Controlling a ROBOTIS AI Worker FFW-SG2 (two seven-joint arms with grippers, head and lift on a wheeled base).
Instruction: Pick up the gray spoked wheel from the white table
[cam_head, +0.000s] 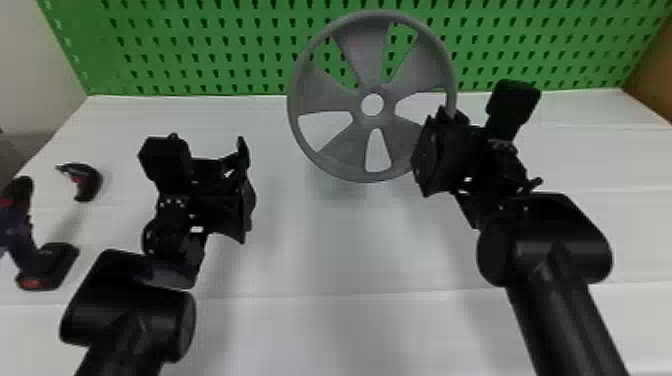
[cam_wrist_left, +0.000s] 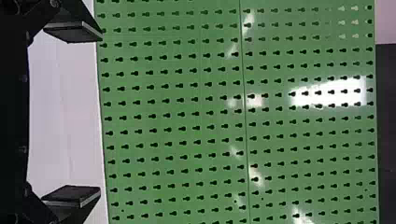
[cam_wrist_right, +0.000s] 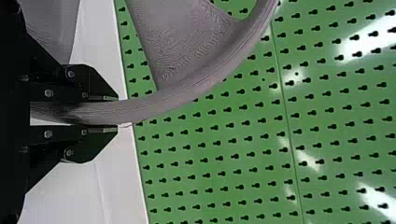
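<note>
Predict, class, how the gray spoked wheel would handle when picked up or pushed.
The gray wheel looks stiff, its rim an even curve. Gaps between its spokes suggest lightness for its size. Clamped at one side by the right pincer, it may twist.

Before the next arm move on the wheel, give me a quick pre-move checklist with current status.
1. Right gripper shut on the rim of the wheel: ok, one finger on each side of the rim.
2. Grip firm enough not to slip: cannot tell.
3. Wheel fully clear of the white table: ok, held up above it.
4. Left gripper empty and apart from the wheel: ok, open, off to the wheel's left.
5. Wheel held from both sides: not ok, only the right gripper has it.
6. Dark tool and curved piece apart from the wheel: ok, both far left.
</note>
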